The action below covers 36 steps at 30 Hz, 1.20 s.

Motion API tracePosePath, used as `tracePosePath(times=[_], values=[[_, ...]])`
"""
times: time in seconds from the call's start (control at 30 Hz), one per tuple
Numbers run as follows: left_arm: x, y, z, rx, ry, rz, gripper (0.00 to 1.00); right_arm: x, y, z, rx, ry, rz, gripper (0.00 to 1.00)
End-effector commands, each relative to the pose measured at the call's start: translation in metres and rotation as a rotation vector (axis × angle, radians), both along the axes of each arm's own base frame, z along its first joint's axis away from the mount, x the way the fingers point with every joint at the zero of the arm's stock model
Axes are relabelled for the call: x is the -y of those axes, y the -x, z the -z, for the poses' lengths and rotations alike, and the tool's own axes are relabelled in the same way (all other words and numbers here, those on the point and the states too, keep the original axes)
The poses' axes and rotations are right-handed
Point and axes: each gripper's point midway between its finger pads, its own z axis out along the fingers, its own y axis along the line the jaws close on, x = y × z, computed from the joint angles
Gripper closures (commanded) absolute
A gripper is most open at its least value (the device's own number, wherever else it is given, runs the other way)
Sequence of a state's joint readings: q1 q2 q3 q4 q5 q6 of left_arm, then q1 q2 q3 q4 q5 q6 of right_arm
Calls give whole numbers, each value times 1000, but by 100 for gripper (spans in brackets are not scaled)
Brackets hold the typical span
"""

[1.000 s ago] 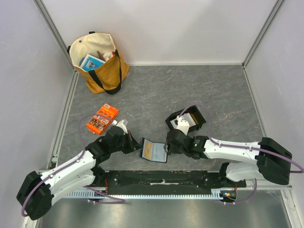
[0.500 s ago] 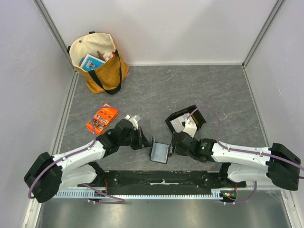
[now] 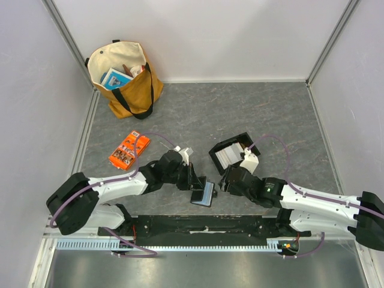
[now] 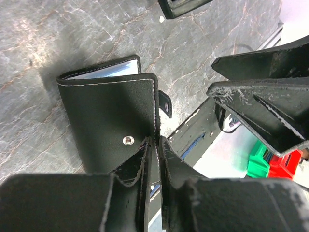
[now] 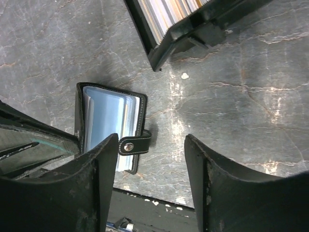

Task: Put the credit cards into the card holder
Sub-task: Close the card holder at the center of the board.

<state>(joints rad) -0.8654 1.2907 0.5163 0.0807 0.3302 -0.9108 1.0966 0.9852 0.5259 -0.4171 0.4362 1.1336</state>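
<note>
Unfinished — credit cards (image 5: 169, 10) lie in the tray (image 5: 161, 50) beyond the wide-open, empty right gripper (image 5: 150, 141); left gripper (image 4: 154, 145), nearly closed, pinches the card holder (image 4: 104, 125) cover.

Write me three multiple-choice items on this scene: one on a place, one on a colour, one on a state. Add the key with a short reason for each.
1. Where is the card holder?
A. At the far left corner of the table
B. On the table between the left gripper and the right gripper
C. Against the right wall

2. What colour is the packet beside the left arm?
A. Blue
B. Green
C. Orange

3. How does the right gripper stand?
A. Open, gripping nothing
B. Shut on the card holder
C. Shut, holding nothing

Key: 1 B, the top view shows it lying between the two arms' fingers by the near edge. 2 C, its printed face is plainly orange. 3 A, the right wrist view shows the fingers wide apart above the card holder.
</note>
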Motion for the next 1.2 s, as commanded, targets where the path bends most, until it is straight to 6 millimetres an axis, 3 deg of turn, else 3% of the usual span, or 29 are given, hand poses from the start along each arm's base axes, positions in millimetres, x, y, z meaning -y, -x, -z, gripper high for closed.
tracePosePath(times=[0.0, 0.1, 0.2, 0.4, 0.53, 0.8, 0.97, 1.17], values=[[16, 0, -13, 24, 34, 79, 83, 15, -1, 9, 1, 28, 48, 39], [20, 1, -29, 109, 46, 92, 83, 16, 1, 12, -9, 33, 46, 48], [21, 1, -42, 158, 34, 131, 75, 16, 0, 14, -12, 35, 48, 52], [-8, -17, -56, 269, -90, 37, 73, 16, 0, 17, -23, 43, 52, 55], [-27, -25, -38, 265, -151, -7, 75, 15, 1, 20, -28, 41, 46, 60], [-3, 0, -4, 163, -62, 155, 84, -8, 7, 29, -68, -18, -32, 73], [4, 1, 3, 163, -36, 183, 85, -21, 7, 29, -71, -65, -65, 81], [3, 1, 20, 141, -78, 197, 86, -32, 9, 30, -90, -83, -107, 83]])
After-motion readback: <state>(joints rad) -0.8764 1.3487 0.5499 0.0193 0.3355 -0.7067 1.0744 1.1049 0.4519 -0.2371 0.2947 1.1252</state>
